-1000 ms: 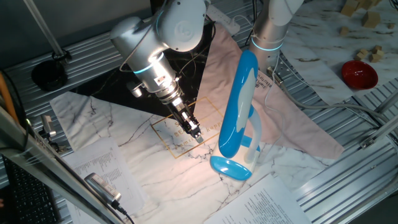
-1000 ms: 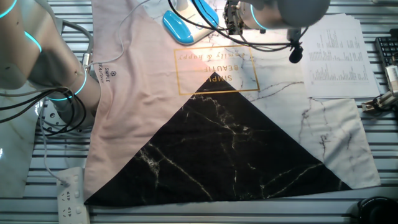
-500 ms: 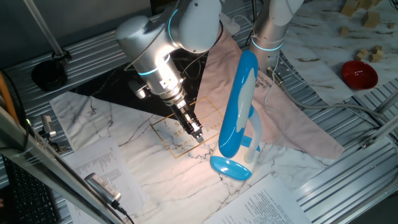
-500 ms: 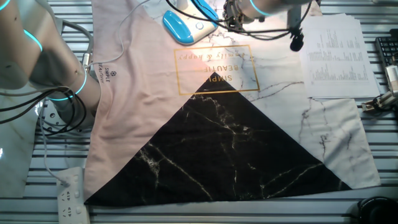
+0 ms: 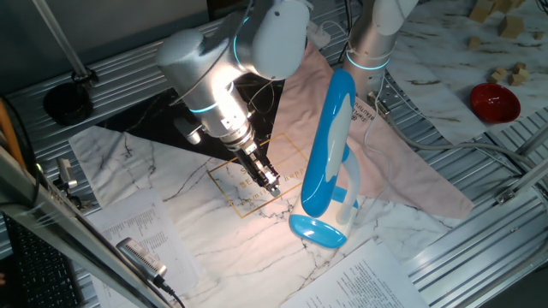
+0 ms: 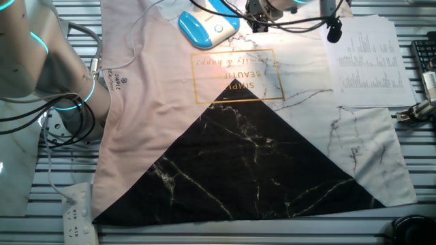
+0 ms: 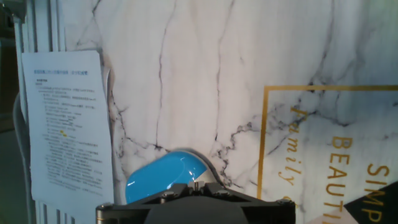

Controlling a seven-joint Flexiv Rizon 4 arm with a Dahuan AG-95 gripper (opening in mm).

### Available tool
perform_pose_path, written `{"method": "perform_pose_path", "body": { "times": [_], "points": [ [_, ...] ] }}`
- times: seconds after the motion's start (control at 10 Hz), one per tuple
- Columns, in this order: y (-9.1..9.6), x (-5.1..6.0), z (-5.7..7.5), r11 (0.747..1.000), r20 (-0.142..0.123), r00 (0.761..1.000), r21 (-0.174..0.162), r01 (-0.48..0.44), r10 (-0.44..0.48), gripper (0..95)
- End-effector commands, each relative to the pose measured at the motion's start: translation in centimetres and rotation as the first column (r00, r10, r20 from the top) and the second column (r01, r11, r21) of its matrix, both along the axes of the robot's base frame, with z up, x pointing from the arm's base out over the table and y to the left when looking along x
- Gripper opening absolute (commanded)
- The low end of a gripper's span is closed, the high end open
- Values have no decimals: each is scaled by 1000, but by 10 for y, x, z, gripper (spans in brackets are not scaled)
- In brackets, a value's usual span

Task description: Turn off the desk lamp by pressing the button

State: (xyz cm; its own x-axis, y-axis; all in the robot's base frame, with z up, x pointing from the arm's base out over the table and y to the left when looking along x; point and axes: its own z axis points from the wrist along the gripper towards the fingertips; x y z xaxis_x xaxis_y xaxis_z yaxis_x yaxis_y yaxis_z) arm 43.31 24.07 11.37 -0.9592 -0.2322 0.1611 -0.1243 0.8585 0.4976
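The desk lamp has a long sky-blue head (image 5: 328,145) on a white folding arm and a blue oval base (image 5: 318,231). It is lit and casts a warm patch on the marble mat beneath. The base also shows in the other fixed view (image 6: 204,28) and in the hand view (image 7: 163,177), just beyond the fingers. My gripper (image 5: 273,188) hangs low over the mat, a short way left of the base and apart from it. It also shows in the other fixed view (image 6: 257,24). Its fingertips meet in a single point, shut and empty. I can make out the button in the other fixed view.
A second silver arm (image 5: 372,34) stands behind the lamp head. A red bowl (image 5: 494,101) and wooden blocks (image 5: 514,26) lie at the far right. Printed sheets (image 6: 364,61) lie beside the mat. A power strip (image 6: 76,211) sits near the table's edge.
My arm's upper joints have swung round above the mat. The fingertips have stayed at almost the same spot beside the lamp base. The lamp has stayed lit.
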Motion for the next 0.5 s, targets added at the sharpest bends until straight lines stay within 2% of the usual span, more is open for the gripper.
{"method": "perform_pose_path", "body": {
  "times": [0.1, 0.5],
  "points": [
    [3, -7, -6, 989, -63, 998, 146, 22, -13, 0],
    [15, -27, -16, 989, -89, 995, 143, 47, -35, 0]
  ]
}}
